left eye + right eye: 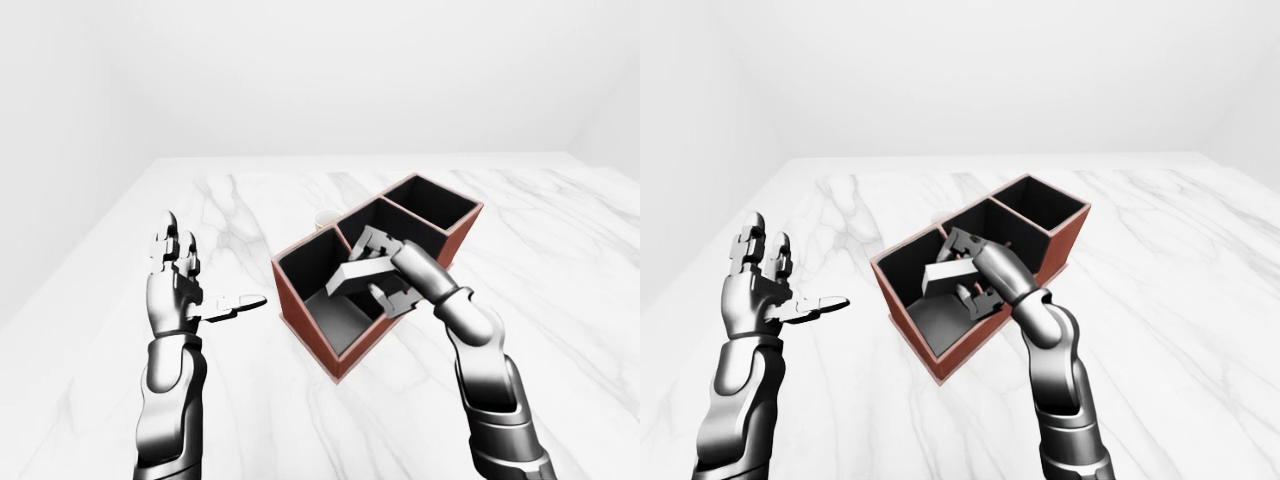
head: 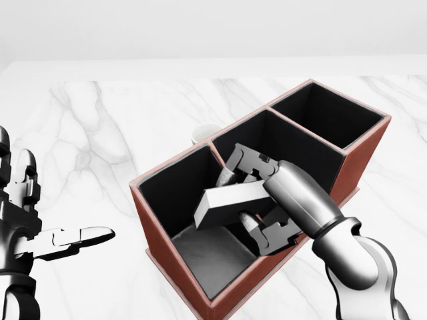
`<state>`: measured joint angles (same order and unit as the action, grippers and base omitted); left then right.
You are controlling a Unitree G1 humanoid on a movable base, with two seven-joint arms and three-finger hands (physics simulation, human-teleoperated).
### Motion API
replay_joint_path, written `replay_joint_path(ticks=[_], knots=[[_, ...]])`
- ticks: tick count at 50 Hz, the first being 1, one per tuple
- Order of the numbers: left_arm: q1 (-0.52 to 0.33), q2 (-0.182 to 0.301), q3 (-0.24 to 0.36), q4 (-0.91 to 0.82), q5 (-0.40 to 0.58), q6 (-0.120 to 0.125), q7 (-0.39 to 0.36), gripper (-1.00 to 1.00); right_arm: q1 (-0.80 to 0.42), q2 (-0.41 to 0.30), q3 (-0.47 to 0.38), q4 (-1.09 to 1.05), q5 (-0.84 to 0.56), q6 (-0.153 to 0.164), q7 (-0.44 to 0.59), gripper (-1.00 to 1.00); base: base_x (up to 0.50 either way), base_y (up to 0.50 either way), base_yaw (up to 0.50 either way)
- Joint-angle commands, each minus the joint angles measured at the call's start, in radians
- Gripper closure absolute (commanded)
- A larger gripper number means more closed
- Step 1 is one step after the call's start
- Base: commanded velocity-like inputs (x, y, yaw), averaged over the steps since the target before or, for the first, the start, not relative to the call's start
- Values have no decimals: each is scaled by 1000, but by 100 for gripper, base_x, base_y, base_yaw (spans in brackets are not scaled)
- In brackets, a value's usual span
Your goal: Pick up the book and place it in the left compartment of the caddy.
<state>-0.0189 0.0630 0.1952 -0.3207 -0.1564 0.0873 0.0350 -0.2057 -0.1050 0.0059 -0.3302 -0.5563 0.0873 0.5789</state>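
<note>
Grey and slab-like, the small rectangular book [image 2: 230,200] hangs tilted inside the left compartment of the red-brown, three-compartment caddy with black inner walls [image 2: 175,267], clamped in the robot's glossy metallic right hand [image 2: 257,197]. In the head view, fingers [image 2: 241,160] fold over the book's upper edge while the thumb presses from below, the lower end pointing toward the compartment's dark floor and not visibly resting on it.

The book reads as rigid and light: a flat, hard-edged block that keeps its shape in the grip and looks unlikely to be damaged by a short drop. Its smooth faces may be slippery, so the present hold across the narrow thickness near one end, leaving the other end free to go in first, appears the sensible one. The compartment walls stand close around the hand, and releasing cleanly without dragging the book back up looks like the main concern.

The metallic left hand [image 1: 185,290] stands well apart at the left of the left-eye view, fingers spread and upright, thumb out, holding nothing. A small white cup [image 2: 203,134] peeks from behind the caddy on the white marble tabletop [image 2: 100,127].
</note>
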Motion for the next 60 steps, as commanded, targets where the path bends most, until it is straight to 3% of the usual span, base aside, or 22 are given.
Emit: replay_joint_path(ticks=[1, 60], knots=[[2, 0, -1, -1, 0, 0, 0, -100, 19, 9, -1, 32, 65, 0, -67, 100, 0, 0, 0], [0, 1, 4, -2, -5, 0, 2, -100, 52, 44, 44, 267, 82, 0, -145, 100, 0, 0, 0]])
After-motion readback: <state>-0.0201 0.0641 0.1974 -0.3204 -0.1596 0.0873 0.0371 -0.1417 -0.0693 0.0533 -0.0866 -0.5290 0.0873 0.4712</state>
